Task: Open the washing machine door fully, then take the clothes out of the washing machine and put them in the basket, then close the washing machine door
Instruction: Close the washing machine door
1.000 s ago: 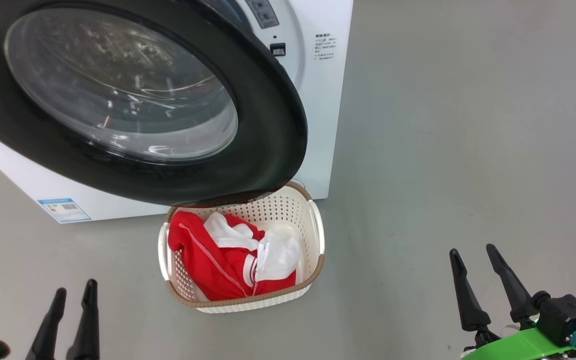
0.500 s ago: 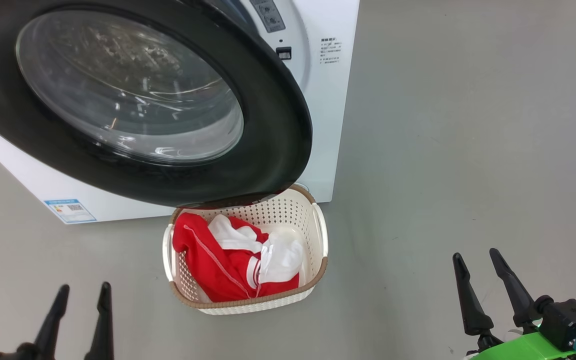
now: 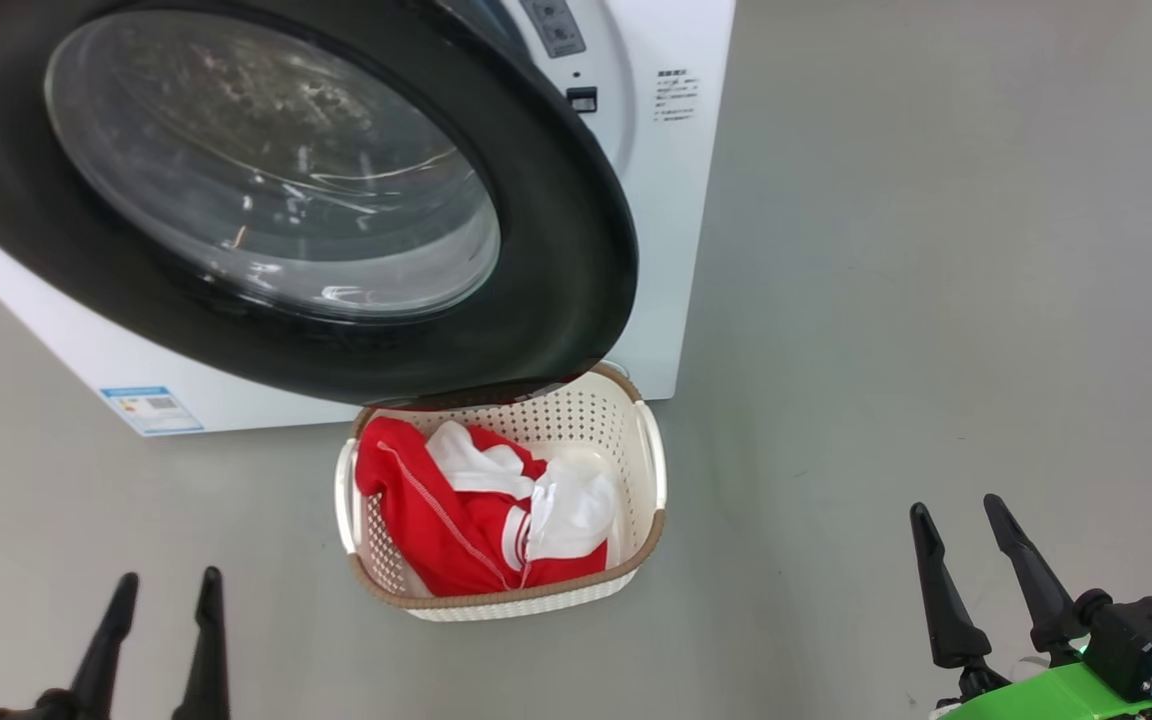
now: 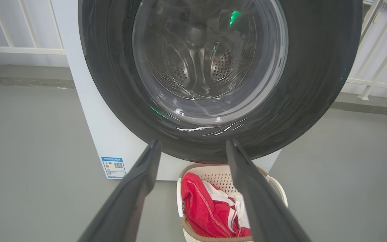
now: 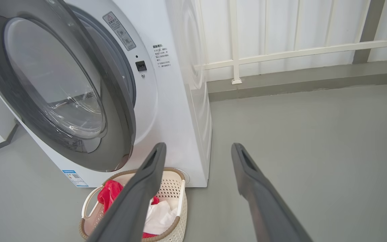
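**Head view.** The basket (image 3: 652, 470) stands on the grey floor (image 3: 936, 250) just before the washing machine (image 3: 681, 250), towards its right corner. In it lie the clothes (image 3: 436, 520): red fabric with white stitching on the left, white panels bunched on the right. The washing machine door (image 3: 276, 170) stands open, and its black rim hangs over the basket's far end. The left gripper (image 3: 168, 576) is low at the near left and the right gripper (image 3: 954, 504) at the near right. Both have their fingers spread and nothing between them, well apart from the basket.

**Left wrist view.** This camera faces the door (image 4: 314, 67) straight on, and the perforated steel drum (image 4: 223, 62) shows through the glass. The drum looks empty. Below the rim sits the basket (image 4: 278, 189) with the red clothes (image 4: 203, 208) heaped to the left. The left gripper (image 4: 193, 142) is wide apart and empty. A blue label (image 4: 114, 166) is on the machine's lower left, and a white railing (image 4: 22, 50) runs behind.

**Right wrist view.** From the right, the door (image 5: 55, 84) is seen at an angle, swung out from the white front (image 5: 153, 111), with the grey gasket (image 5: 124, 84) and a small dark latch (image 5: 141, 65) behind it. The basket (image 5: 182, 201) is at the machine's foot, with red cloth (image 5: 111, 195) on the left and white cloth (image 5: 161, 215) on the right. The right gripper (image 5: 198, 145) is spread wide and holds nothing.
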Robot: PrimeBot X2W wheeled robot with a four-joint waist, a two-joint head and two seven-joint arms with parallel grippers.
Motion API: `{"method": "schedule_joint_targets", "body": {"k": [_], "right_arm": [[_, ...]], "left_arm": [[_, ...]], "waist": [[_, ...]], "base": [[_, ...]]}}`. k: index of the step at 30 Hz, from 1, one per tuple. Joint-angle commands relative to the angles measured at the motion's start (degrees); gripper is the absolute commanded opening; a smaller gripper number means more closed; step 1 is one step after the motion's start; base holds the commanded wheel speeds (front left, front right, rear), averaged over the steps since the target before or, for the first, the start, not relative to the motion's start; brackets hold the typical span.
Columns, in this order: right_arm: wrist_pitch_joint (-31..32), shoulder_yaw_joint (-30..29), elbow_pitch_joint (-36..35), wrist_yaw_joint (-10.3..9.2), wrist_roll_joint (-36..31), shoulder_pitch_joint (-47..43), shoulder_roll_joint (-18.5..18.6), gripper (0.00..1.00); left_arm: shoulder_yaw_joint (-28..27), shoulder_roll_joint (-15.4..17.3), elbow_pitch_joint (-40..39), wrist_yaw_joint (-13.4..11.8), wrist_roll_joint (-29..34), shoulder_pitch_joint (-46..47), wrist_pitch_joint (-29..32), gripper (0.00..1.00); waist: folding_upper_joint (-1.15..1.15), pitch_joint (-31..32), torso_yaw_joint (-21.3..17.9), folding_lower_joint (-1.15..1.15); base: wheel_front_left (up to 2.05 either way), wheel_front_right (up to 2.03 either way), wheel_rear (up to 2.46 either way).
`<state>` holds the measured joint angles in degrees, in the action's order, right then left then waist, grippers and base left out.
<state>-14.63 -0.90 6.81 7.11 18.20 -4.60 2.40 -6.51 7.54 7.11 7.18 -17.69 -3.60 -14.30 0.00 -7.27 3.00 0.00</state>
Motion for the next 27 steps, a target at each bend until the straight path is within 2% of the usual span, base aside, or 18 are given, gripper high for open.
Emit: {"method": "schedule_joint_targets", "body": {"k": [1,2,3,4,12,27], "right_arm": [[-0.4,1.1,-1.7,0.37,0.2,0.7,0.5,0.99],[-0.4,1.2,-1.8,0.37,0.3,0.7,0.5,0.68],[-0.4,1.3,-1.9,0.37,0.5,0.8,0.5,0.54],[-0.4,1.6,-2.0,0.37,0.7,0.9,0.5,0.00],[-0.4,5.2,-1.5,0.37,0.4,4.5,0.5,0.00],[-0.4,13.2,2.3,0.37,1.4,20.5,1.5,0.00]], "left_arm": [[-1.6,0.5,-1.7,0.3,0.2,1.6,-0.7,1.00],[-1.3,0.4,-1.7,0.3,0.1,1.8,-0.7,1.00],[-0.9,0.4,-1.7,0.3,0.1,2.1,-0.7,1.00],[-0.5,0.2,-1.8,0.3,0.1,2.3,-0.7,1.00],[1.2,-1.5,-1.6,0.3,0.3,4.0,-0.7,1.00],[4.9,-3.7,-1.1,0.3,-0.7,6.4,-0.7,1.00]], "waist": [[0.00,-0.2,0.4,0.00],[0.00,-0.4,0.8,0.00],[0.00,-0.5,1.2,0.00],[0.00,-0.6,1.6,0.00],[0.00,-1.7,6.2,0.00],[0.00,-6.0,12.8,0.00]], "base": [[0.00,0.00,0.00],[0.00,0.00,0.00],[0.00,0.00,0.00],[0.00,0.00,0.00],[0.00,0.00,0.00],[0.00,0.00,0.00]]}}
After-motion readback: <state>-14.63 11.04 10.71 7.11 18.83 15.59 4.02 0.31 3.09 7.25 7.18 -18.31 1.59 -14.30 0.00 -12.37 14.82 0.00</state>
